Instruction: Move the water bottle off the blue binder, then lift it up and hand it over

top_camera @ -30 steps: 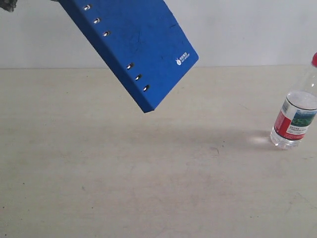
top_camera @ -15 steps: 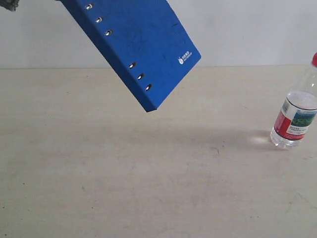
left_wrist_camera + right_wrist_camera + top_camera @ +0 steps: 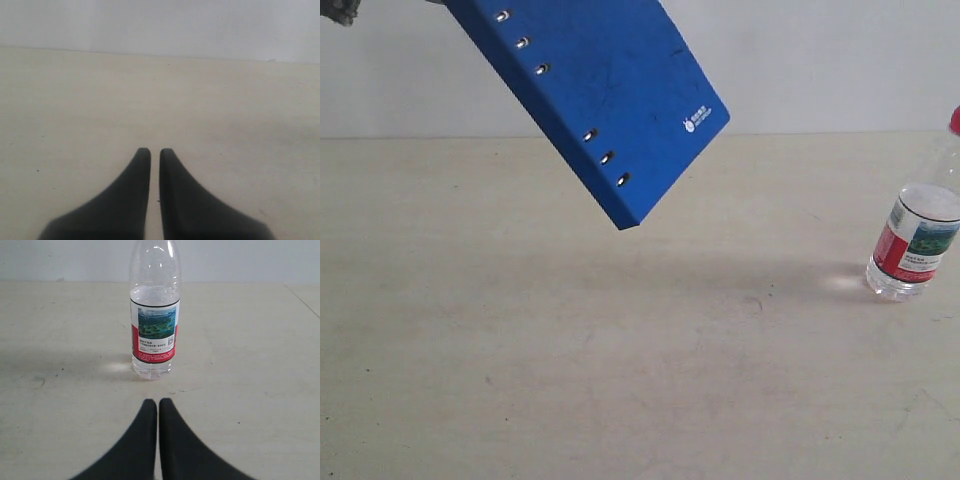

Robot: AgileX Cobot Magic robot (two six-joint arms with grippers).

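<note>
The blue binder (image 3: 600, 90) hangs tilted in the air above the table at the upper left of the exterior view, its low corner well clear of the surface. Its upper end runs out of frame, so what holds it is hidden. The water bottle (image 3: 915, 235) stands upright on the table at the far right, away from the binder. In the right wrist view the water bottle (image 3: 154, 335) is straight ahead of my right gripper (image 3: 158, 401), which is shut and empty, a short gap from it. My left gripper (image 3: 155, 151) is shut on nothing above bare table.
The pale wooden table (image 3: 570, 350) stretches across the exterior view, with a white wall behind it. A small dark object (image 3: 338, 10) shows at the top left corner. Neither gripper appears in the exterior view.
The binder has drifted slightly to the right while staying tilted in the air. The bottle has not moved.
</note>
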